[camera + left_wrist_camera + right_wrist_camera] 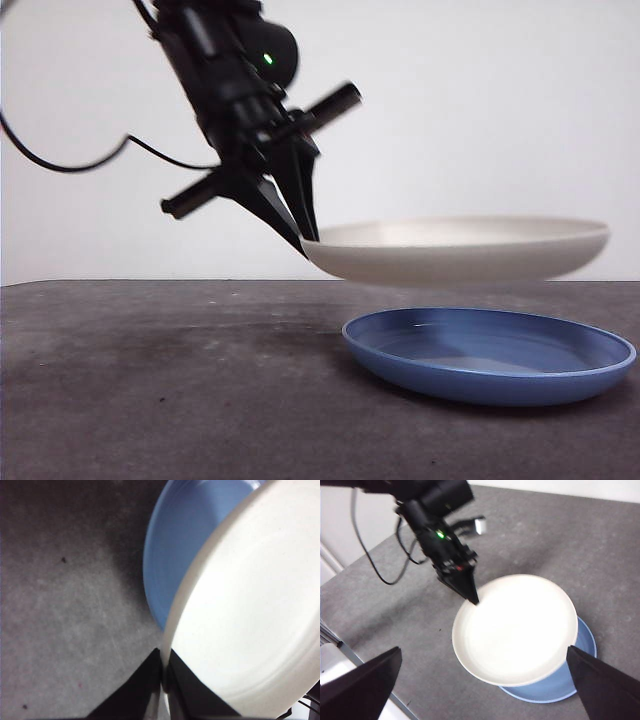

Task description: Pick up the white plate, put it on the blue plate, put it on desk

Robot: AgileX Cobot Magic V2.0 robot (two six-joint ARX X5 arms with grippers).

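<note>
Left gripper [305, 240] pinches the rim of the matte cream round plate [460, 250], hovering just over the glossy blue plate [490, 355] on the grey desk [150, 380]. Right gripper [482, 690] gapes. No labels anywhere.

The white plate [460, 250] hangs above the blue plate [490, 355].
</note>
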